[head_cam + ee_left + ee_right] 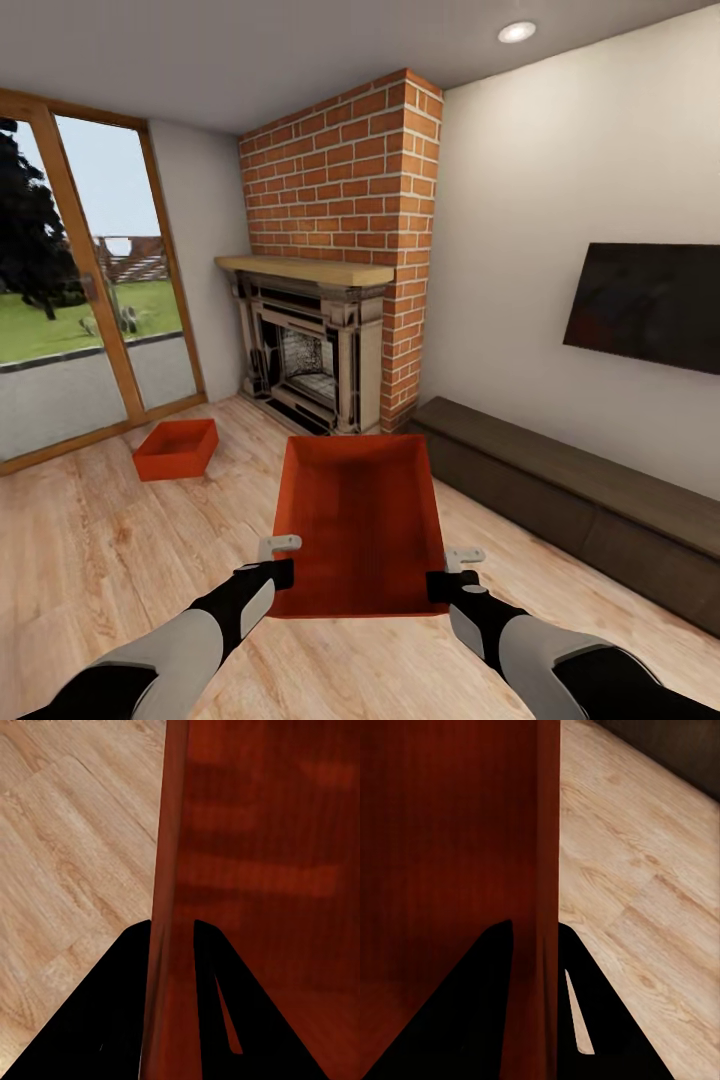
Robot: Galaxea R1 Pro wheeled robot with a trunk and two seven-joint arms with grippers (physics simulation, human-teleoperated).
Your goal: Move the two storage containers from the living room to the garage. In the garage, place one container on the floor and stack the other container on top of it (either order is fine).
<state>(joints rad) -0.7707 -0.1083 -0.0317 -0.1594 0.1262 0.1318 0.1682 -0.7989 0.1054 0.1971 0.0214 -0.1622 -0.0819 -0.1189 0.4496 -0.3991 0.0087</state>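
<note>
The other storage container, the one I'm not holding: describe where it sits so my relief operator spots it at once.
Find the red brick fireplace, then look left to the glass patio door. On the wood floor before that door sits a small red-orange open bin. Unlike the container gripped between the left gripper and right gripper, it lies alone, untouched.

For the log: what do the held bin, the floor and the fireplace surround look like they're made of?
Held container: probably plastic, red-orange, thin plain walls with a soft sheen; the left gripper and right gripper each pinch a side wall. Floor: light wood planks, visible grain and seams. Fireplace: red brick with pale mortar lines, under it a light wooden mantel.
</note>
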